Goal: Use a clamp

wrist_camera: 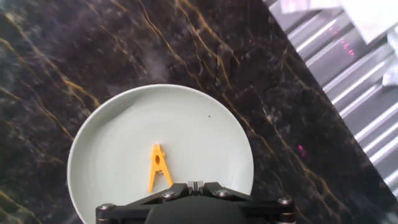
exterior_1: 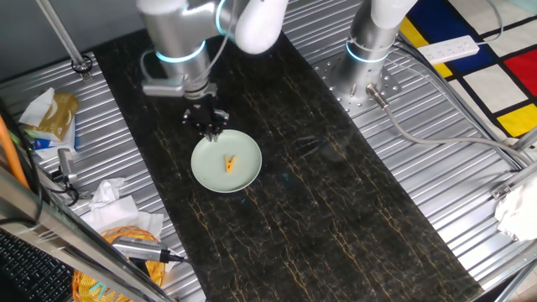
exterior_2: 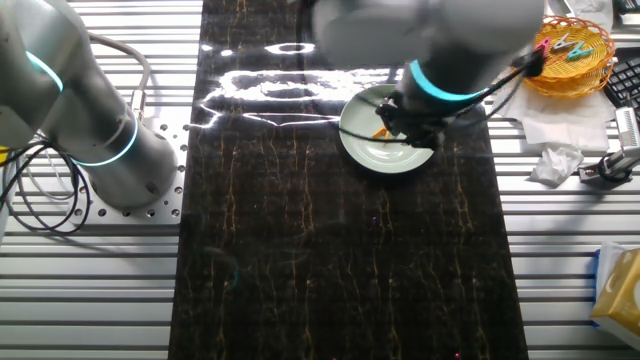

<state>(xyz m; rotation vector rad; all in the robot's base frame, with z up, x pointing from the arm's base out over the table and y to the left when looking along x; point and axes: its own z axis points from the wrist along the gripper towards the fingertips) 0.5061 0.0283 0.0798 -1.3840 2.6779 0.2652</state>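
Currently the clamp (wrist_camera: 159, 168) lies flat near the middle of the pale green plate (wrist_camera: 211, 134), which sits on the dark marble-patterned mat (exterior_1: 336, 210). In the hand view its joined tip points away from the camera and its two thin prongs spread toward the gripper (exterior_1: 207, 126). The gripper hangs above the plate's rim, apart from the clamp and holding nothing. The jaws stand closed.

Judged from its size and shape, the clamp is very light, stiff and probably plastic, with a spring at the pivot. It likely slides easily on the smooth glazed plate. The best hold is probably across the two prongs, squeezing them together, with the fingers coming straight down so the clamp is not pushed sideways.
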